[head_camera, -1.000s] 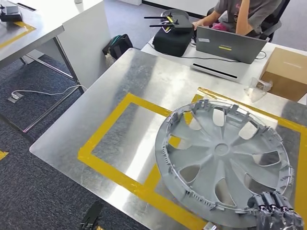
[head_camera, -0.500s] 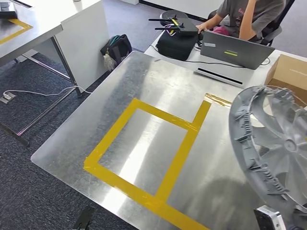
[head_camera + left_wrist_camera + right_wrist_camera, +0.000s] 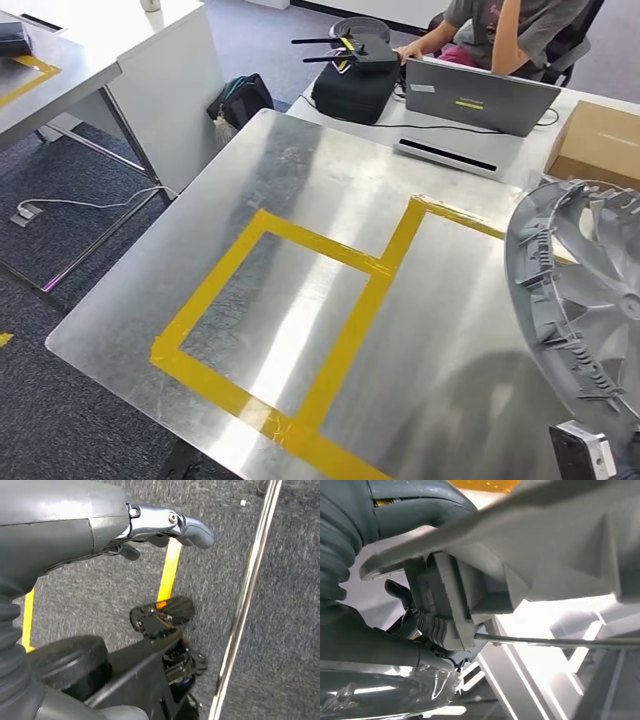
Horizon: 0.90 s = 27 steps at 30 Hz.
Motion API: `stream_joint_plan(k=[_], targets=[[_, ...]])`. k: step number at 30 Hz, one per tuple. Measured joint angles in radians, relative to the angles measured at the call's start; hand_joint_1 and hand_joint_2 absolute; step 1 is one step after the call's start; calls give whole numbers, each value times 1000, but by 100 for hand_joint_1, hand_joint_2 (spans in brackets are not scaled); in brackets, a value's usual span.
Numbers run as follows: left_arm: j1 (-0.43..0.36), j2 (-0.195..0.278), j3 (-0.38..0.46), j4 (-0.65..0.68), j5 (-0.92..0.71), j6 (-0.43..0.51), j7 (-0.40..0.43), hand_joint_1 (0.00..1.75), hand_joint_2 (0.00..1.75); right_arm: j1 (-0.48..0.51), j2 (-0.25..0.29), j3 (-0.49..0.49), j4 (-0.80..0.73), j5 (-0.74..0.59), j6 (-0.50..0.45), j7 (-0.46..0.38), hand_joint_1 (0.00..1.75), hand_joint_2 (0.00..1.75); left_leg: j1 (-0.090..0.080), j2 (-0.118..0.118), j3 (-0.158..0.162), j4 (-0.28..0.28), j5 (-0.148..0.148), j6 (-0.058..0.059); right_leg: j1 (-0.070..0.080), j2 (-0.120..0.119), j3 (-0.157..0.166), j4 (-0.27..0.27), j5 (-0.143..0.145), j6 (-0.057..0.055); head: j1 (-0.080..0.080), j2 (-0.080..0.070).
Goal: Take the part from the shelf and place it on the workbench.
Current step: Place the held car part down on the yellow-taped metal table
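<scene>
The part is a grey plastic wheel cover [image 3: 585,290], standing tilted up on edge over the right side of the metal workbench [image 3: 302,170], partly cut off by the picture's edge. Yellow tape [image 3: 355,320] marks two rectangles on the bench top. In the right wrist view my right hand [image 3: 380,650] grips the cover's rim [image 3: 531,550], with dark fingers [image 3: 401,595] tucked behind a rim clip. My left hand [image 3: 166,522] hangs beside my body above the grey carpet, fingers stretched out and holding nothing.
Behind the bench a person [image 3: 513,25] sits at a laptop [image 3: 475,95], next to a black case with an antenna device [image 3: 355,80] and a cardboard box [image 3: 600,140]. A white desk [image 3: 113,70] stands at left, a dark bag [image 3: 241,100] on the floor.
The wheel cover went from lying low over the taped area to standing tilted at the right edge. The camera has also shifted a little.
</scene>
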<state>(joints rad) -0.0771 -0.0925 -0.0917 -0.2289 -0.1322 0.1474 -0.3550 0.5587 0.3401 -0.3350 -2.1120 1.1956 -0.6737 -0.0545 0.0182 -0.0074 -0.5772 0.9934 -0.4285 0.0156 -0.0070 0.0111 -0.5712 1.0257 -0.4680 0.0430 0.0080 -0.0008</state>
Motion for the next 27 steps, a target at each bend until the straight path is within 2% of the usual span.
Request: stream_joint_plan(k=[3,5,6,9,11,15,21,22,25,26,27], targets=[[3,0,15,0,-10,-1,-2,0,175,3,3,2,10,-12,0,10,175,175,0,0,5,-9,3,1,4,1,0,0,-2,-10,0,0],[4,0,25,0,-17,-1,-5,0,175,7,4,5,22,-22,0,3,175,175,1,0,7,-14,5,-8,5,1,0,1,-3,-15,0,0],[4,0,29,0,-20,-1,-7,0,175,9,4,6,30,-26,0,-5,175,175,2,0,8,-17,6,-16,6,1,-1,1,-3,-16,0,0],[8,-1,43,0,-28,-5,-14,0,175,18,6,7,72,-24,8,-42,175,175,6,0,11,-24,7,-53,8,0,-1,1,-4,-19,1,0],[10,0,52,0,-32,-13,-20,0,175,23,7,7,108,-10,43,-79,175,175,7,1,12,-26,6,-65,8,1,-1,1,-3,-19,1,0],[12,1,69,0,-45,-32,-34,0,175,29,10,19,158,27,133,-145,175,175,6,1,12,-26,6,-66,7,0,1,1,-3,-19,1,0],[12,7,88,0,-56,-36,-42,0,175,31,11,47,195,35,174,-176,175,175,4,1,12,-26,6,-65,4,0,1,0,-2,-19,1,0],[12,8,89,0,-56,-36,-43,0,175,31,11,49,199,36,175,-178,168,175,4,1,12,-26,6,-65,4,0,1,0,-2,-19,1,0],[12,10,91,0,-64,-36,-43,0,175,31,12,52,208,42,180,-186,115,175,3,1,13,-26,6,-65,4,0,1,0,-2,-19,1,0],[12,10,91,0,-68,-36,-42,0,175,32,12,53,212,45,182,-190,103,175,3,1,13,-26,6,-65,4,0,1,0,-2,-19,1,0],[12,10,92,0,-74,-36,-40,0,175,32,12,54,214,47,184,-194,103,175,3,1,13,-26,6,-65,4,0,1,0,-2,-19,1,0]])
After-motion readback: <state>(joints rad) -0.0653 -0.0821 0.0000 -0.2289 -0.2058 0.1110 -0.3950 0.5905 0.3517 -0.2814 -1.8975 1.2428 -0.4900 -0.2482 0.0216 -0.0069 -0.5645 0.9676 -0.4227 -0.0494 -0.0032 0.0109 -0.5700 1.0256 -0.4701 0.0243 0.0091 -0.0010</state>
